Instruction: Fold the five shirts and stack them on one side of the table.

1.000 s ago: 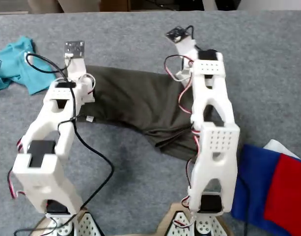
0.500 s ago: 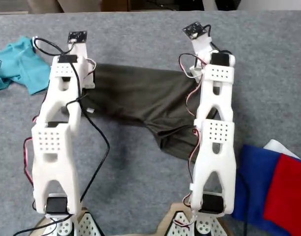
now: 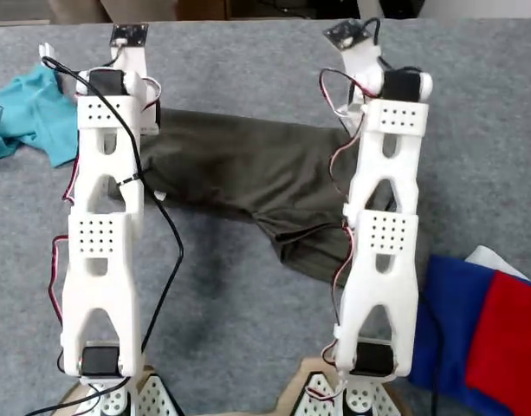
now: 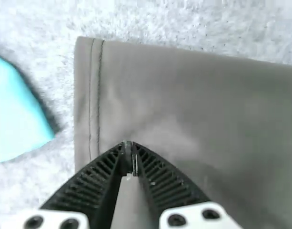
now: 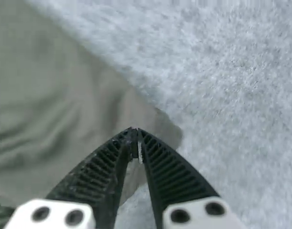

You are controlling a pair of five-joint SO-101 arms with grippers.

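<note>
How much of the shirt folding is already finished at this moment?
Done: the blue shirt and red shirt lie stacked at one side. In hand: left gripper and right gripper each pinch the olive shirt. To do: folding it, then the crumpled teal shirt.

I'm finding no words, numbers or signs that can be read. I'm seeing one small white tag (image 3: 158,198) at the edge of the shirt (image 3: 248,173), but it is too small for me to make out any print.
</note>
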